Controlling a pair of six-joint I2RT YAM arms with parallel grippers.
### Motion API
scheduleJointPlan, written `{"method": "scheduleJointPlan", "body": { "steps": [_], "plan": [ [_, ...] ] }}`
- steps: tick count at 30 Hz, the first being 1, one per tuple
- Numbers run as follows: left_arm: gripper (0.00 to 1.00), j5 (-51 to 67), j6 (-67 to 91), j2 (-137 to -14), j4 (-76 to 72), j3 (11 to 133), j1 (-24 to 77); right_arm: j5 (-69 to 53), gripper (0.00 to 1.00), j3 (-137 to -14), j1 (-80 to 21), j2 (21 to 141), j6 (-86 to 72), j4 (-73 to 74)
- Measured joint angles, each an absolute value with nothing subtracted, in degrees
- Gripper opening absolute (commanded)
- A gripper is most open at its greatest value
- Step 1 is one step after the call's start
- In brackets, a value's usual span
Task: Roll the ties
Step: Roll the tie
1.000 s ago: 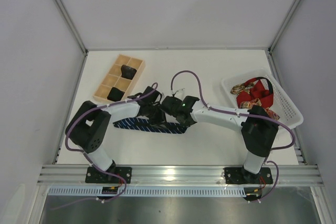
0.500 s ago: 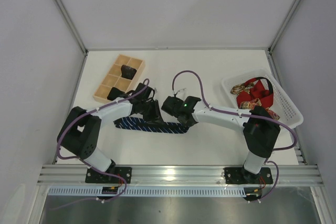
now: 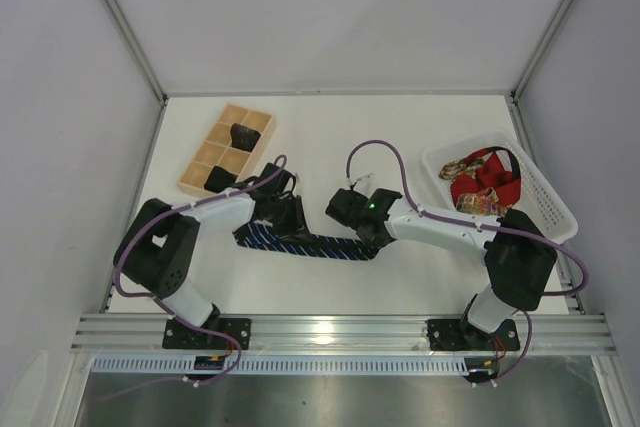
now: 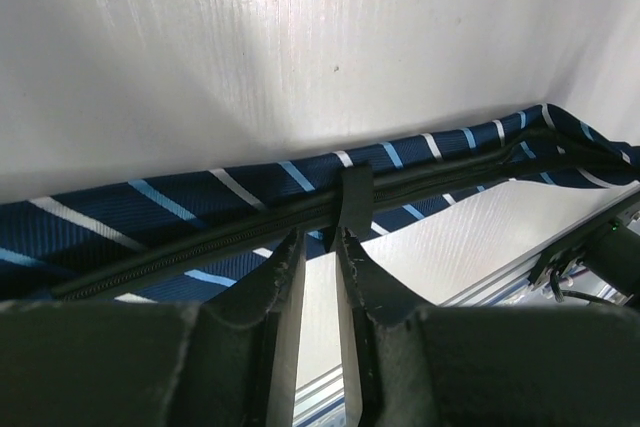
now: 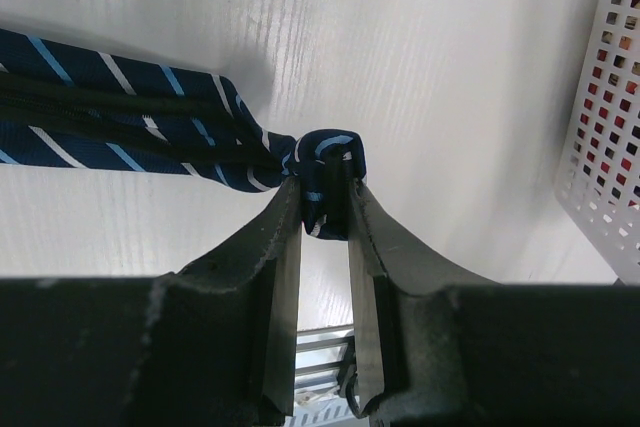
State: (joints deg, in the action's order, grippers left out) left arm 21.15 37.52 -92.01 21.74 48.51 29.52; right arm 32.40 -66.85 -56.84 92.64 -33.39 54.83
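One tie point(image 5: 130, 112) end — between right fingers point(image 5: 272, 287)

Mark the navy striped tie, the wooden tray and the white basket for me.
navy striped tie point(image 3: 310, 245): top view, middle of its length.
wooden tray point(image 3: 218, 135): top view, an empty compartment.
white basket point(image 3: 548, 195): top view, right wall.

Robot lab — white panel walls point(image 3: 330, 17), aluminium rail point(image 3: 340, 330).
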Motion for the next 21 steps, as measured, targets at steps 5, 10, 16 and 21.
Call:
{"method": "scheduleJointPlan", "body": {
  "steps": [5,10,16,21],
  "plan": [
    [0.23,21.41,37.98,-94.11,20.18,48.51,30.50,32.45,0.07,-67.42,-56.95,93.06,-32.73,55.09],
    [0.22,22.26,38.17,-95.50,19.18,48.51,31.11,32.42,0.08,-72.38,-57.84,97.30,-31.86,55.59],
    [0.22,22.28,38.61,-95.61,18.46,48.51,31.11,31.94,0.10,-77.69,-60.16,102.74,-31.20,55.81],
    [0.22,22.20,38.57,-95.61,18.57,48.51,31.11,31.88,0.10,-79.85,-61.12,105.23,-31.18,56.18]
  ]
}}
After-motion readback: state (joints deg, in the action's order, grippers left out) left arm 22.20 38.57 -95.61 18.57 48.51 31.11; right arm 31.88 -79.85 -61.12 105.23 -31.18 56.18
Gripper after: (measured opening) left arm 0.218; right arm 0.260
